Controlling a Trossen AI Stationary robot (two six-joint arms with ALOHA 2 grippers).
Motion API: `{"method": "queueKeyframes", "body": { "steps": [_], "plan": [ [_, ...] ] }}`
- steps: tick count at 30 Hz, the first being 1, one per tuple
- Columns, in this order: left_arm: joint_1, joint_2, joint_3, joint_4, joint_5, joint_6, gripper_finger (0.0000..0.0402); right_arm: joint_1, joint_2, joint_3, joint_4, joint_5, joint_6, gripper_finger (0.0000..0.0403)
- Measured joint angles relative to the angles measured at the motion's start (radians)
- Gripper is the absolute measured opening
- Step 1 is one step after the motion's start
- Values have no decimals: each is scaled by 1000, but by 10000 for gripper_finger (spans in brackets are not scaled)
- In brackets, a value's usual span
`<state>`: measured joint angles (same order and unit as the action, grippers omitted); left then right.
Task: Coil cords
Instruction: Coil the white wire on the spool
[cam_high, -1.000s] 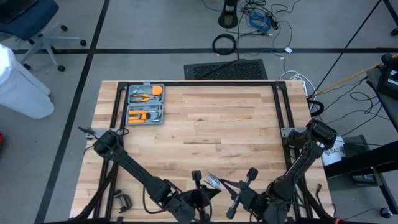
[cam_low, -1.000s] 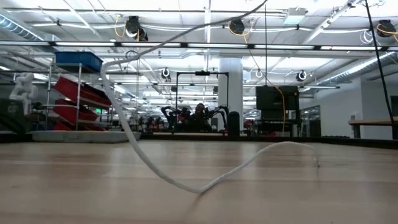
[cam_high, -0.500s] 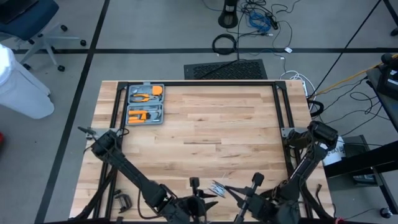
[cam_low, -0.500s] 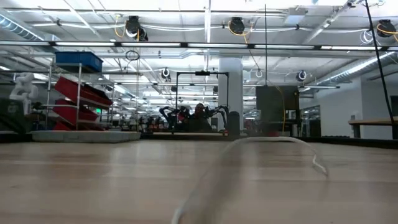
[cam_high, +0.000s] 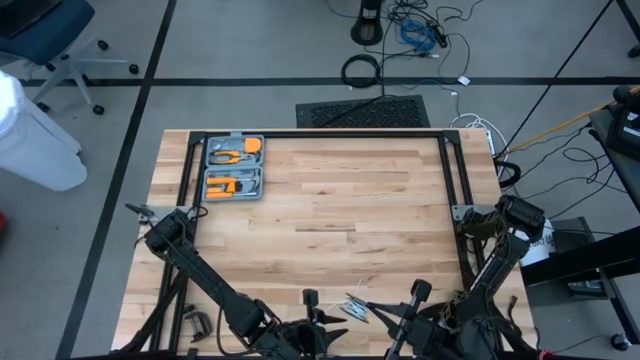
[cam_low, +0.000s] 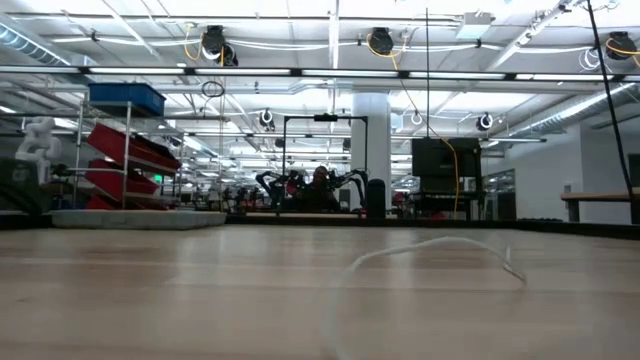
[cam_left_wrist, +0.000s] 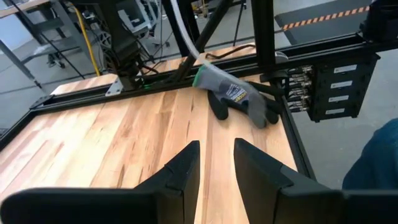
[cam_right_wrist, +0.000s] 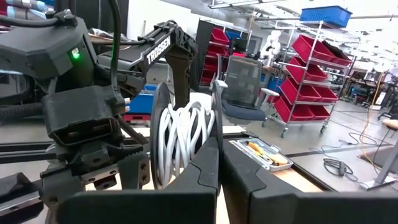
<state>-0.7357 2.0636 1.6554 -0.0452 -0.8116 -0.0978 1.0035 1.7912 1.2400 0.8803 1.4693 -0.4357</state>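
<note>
Between the closed fingers of the right gripper (cam_right_wrist: 217, 171) sits the reel (cam_right_wrist: 180, 140), white cord (cam_right_wrist: 177, 134) wound on it. Beside it, the left gripper (cam_left_wrist: 216, 163) has parted narrowly and holds nothing; the loop that stood above the table (cam_high: 330, 200) has dropped, so coiling appears nearly complete.

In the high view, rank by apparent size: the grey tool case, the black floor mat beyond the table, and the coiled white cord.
1. Black floor mat, roughly tied for largest.
2. Grey tool case, about the same size.
3. Coiled white cord, smallest, a small bundle at the table's near edge.
</note>
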Motion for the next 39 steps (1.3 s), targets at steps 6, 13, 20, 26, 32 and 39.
{"method": "queueKeyframes", "body": {
  "steps": [6,13,20,26,32,39],
  "plan": [
    [0,0,0,7,-8,1,105,0,0,0,43,0,-52,0],
    [-17,-1,0,4,-107,-9,105,22,0,0,62,0,-56,0],
    [-40,-2,0,-5,-110,-22,105,43,0,0,163,1,-154,0],
    [-30,-2,1,63,-29,-88,105,46,0,0,227,0,-224,0],
    [11,0,-40,92,173,-155,105,46,0,0,351,0,-344,0],
    [32,52,-44,200,87,-63,105,61,-28,0,389,-3,-396,0]
  ]
}}
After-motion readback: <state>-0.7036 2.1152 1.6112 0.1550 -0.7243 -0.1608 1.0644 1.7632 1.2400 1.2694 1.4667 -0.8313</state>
